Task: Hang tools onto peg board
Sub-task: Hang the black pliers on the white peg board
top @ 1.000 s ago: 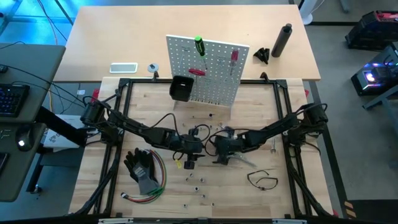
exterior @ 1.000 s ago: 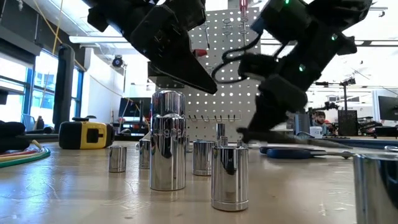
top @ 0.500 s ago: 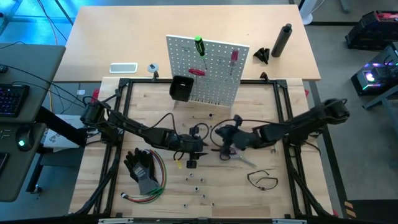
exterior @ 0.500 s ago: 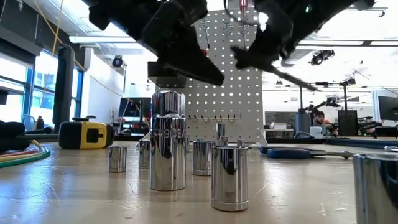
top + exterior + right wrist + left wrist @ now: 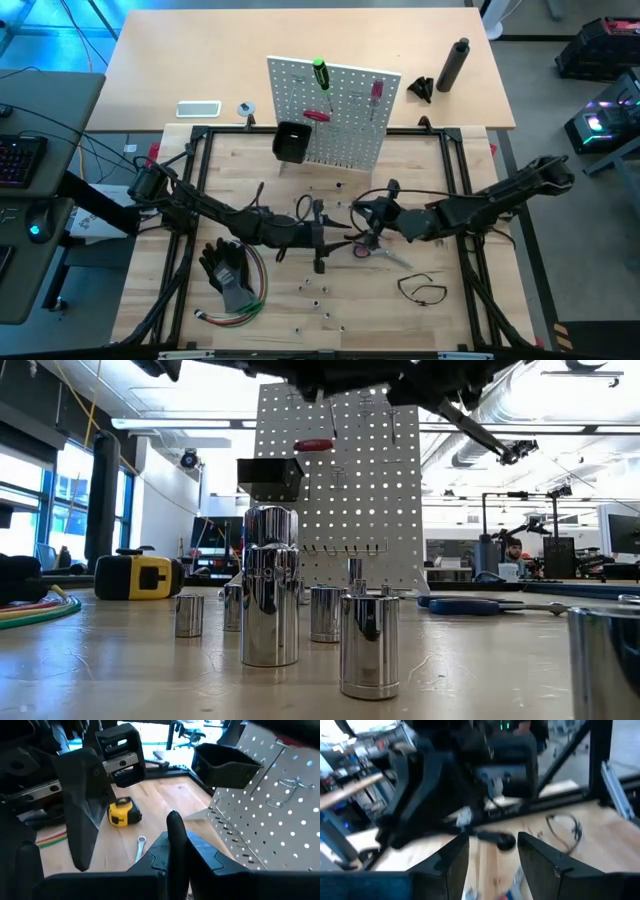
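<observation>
The white peg board (image 5: 335, 115) stands upright at the table's far side. It carries a green screwdriver (image 5: 320, 72), a red screwdriver (image 5: 376, 92), a red-handled tool (image 5: 316, 115) and a black bin (image 5: 291, 142). My right gripper (image 5: 362, 228) is at mid table, raised, shut on a thin dark tool (image 5: 174, 820). My left gripper (image 5: 322, 240) is open and empty just left of it; its fingers (image 5: 455, 860) face the right gripper. Red-handled scissors (image 5: 365, 251), a thin black loop (image 5: 420, 288) and a yellow tape measure (image 5: 140, 575) lie on the table. My right gripper pinches the thin dark tool between its two shut fingers. The tool's rounded dark end (image 5: 174, 819) sticks out past the fingertips. In the low view a thin shaft (image 5: 482, 432) slants down from the gripper. The tool is lifted clear of the table.
Several shiny sockets (image 5: 270, 585) stand near the table's near edge. Black gloves (image 5: 228, 268) and coloured wires (image 5: 235, 310) lie at the near left. A silver wrench (image 5: 140, 847) lies near the tape measure. A black bottle (image 5: 454, 64) and a phone (image 5: 199, 109) sit behind the board.
My right gripper has risen from the table beside the scissors and carried the thin tool up clear of the table, shifting a little toward the right edge. My left gripper has also gone up and a little toward the right gripper.
</observation>
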Robot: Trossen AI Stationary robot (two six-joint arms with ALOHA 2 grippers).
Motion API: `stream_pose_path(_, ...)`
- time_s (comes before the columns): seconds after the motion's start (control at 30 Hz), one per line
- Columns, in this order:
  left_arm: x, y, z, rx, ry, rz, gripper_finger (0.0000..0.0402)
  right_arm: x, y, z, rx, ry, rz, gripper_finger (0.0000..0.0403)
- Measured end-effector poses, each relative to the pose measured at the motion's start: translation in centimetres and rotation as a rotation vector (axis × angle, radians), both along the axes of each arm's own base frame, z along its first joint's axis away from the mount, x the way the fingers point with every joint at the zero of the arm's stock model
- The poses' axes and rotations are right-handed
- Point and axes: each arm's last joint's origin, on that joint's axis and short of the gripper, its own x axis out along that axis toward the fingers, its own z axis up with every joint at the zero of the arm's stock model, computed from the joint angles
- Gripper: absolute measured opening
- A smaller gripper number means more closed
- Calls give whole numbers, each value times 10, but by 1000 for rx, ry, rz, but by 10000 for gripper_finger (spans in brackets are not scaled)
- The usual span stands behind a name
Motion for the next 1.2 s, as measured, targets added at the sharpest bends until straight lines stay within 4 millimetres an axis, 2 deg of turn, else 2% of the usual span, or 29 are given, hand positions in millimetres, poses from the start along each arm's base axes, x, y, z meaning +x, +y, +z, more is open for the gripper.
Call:
stream_pose_path(0.37,1,-1,6,-32,-57,-56,155,1,1,4,-25,-31,2,26)
stream_pose_path(0.47,1,1,6,-30,-62,-52,128,2,1,7,-19,-51,15,26)
stream_pose_path(0.7,2,2,6,0,-61,-66,35,2,2,8,-12,-57,47,26)
stream_pose_path(1.0,2,2,6,35,-62,-97,31,0,17,8,-55,-27,194,26)
stream_pose_path(1.2,4,8,6,15,-59,-130,31,1,22,3,-20,6,315,26)
